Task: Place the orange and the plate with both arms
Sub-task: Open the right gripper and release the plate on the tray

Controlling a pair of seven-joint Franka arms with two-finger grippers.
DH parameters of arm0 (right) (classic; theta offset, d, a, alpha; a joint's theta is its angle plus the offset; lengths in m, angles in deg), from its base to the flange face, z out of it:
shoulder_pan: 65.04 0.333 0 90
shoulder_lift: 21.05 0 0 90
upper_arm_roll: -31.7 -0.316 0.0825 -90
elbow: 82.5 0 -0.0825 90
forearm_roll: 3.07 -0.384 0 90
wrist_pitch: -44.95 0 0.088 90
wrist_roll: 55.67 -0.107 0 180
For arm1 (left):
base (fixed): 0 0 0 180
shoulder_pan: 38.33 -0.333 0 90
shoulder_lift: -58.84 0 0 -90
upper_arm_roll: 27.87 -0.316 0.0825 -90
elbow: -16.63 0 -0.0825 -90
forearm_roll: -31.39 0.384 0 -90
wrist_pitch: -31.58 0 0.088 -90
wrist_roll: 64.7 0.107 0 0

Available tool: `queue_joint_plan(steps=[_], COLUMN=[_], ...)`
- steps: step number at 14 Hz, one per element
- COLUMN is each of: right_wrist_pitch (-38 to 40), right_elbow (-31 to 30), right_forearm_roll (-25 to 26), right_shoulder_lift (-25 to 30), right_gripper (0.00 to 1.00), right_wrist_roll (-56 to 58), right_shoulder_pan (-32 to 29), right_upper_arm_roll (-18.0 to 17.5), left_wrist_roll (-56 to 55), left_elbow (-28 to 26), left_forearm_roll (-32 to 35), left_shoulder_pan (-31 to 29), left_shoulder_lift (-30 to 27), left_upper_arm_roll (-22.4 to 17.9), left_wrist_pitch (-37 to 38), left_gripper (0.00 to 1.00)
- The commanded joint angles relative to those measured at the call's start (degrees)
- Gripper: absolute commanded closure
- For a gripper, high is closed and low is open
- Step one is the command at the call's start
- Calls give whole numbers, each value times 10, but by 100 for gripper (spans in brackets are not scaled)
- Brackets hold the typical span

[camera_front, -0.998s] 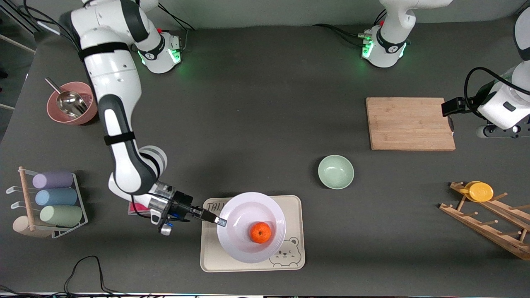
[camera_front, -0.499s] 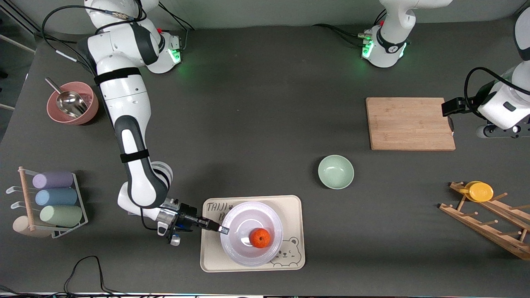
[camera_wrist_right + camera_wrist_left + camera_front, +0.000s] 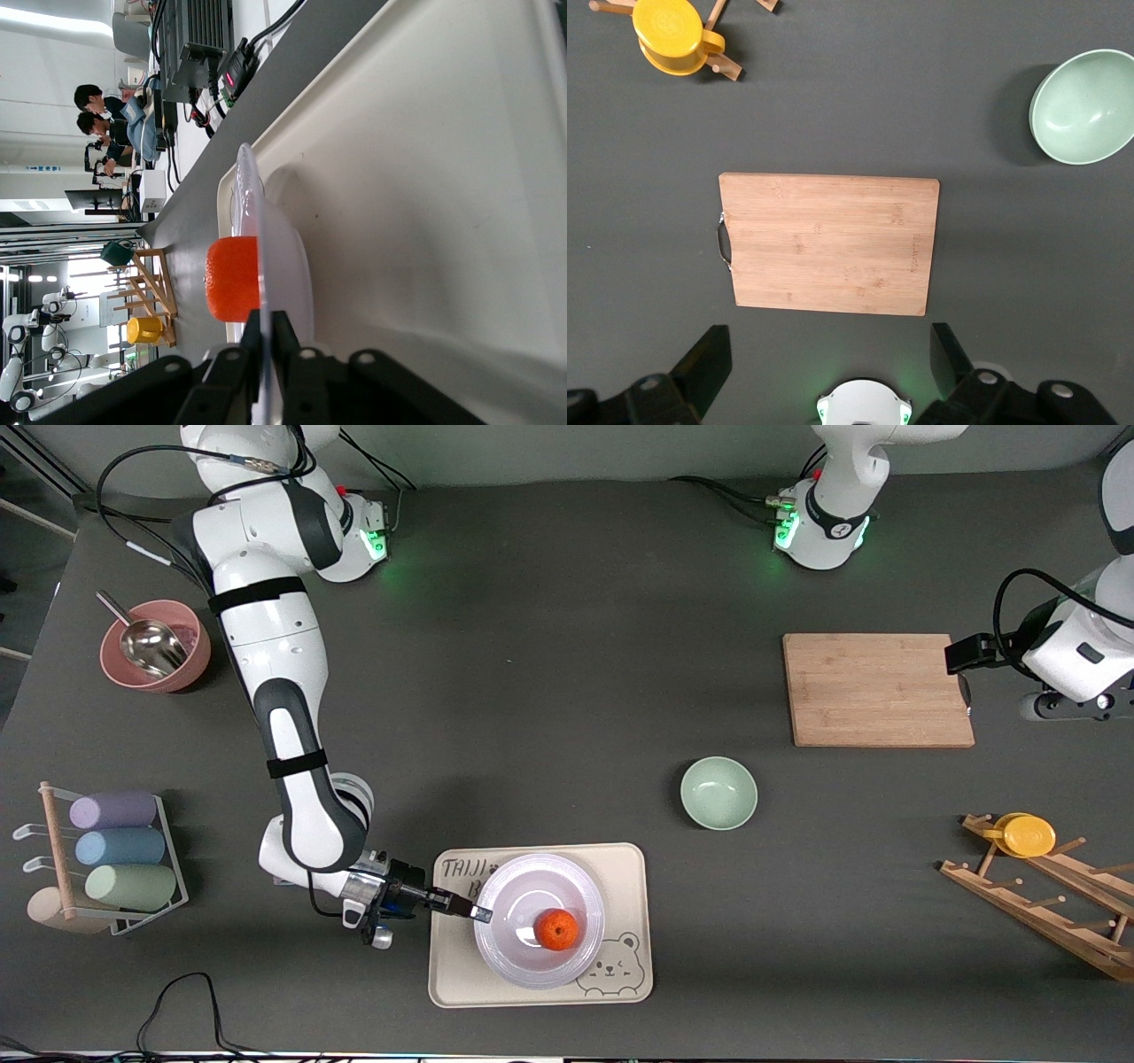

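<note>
Two risks are standing out while the right gripper (image 3: pixel 474 911) is pinching the rim of the round, glossy pale lavender-white plate (image 3: pixel 518 957), its jaws clenched thin on that edge. If the jaws are opening or drawing away unevenly, they could be dragging the rim and tipping or sliding the plate across the rectangular beige bear tray (image 3: pixel 625 868) on which it is lying flat. Any such jolt could also be setting the small round bright orange fruit (image 3: pixel 556 929) rolling off; it is sitting in the plate's well, a little way past the jaws' tips. Being round, the plate has no long axis, and it is facing upward, as is the orange's dimpled top. High over the rectangular bamboo cutting board (image 3: pixel 828 243), the left gripper (image 3: pixel 830 372) is waiting, jaws spread and empty.
</note>
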Motion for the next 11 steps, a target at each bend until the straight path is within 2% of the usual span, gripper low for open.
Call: queue_joint_plan(steps=[1, 7, 9, 11], right_wrist_pitch=[6, -7, -8, -7], right_elbow=[25, 26, 27, 26], right_forearm_roll=[30, 125, 219, 292], right_shoulder_lift=[-9, 9, 24, 42], right_gripper=[0, 0, 0, 0], right_wrist_roll=[-16, -62, -106, -147], right_shoulder_pan=[0, 1, 1, -1], right_upper_arm_roll=[0, 0, 0, 0], left_wrist_roll=[3, 3, 3, 3], left_elbow=[13, 13, 13, 13], left_forearm_roll=[4, 4, 4, 4], left_shoulder_pan=[0, -1, -1, -1], left_shoulder_lift=[4, 4, 4, 4], left_upper_arm_roll=[0, 0, 0, 0], left_wrist_pitch=[13, 11, 12, 12], left_gripper=[0, 0, 0, 0])
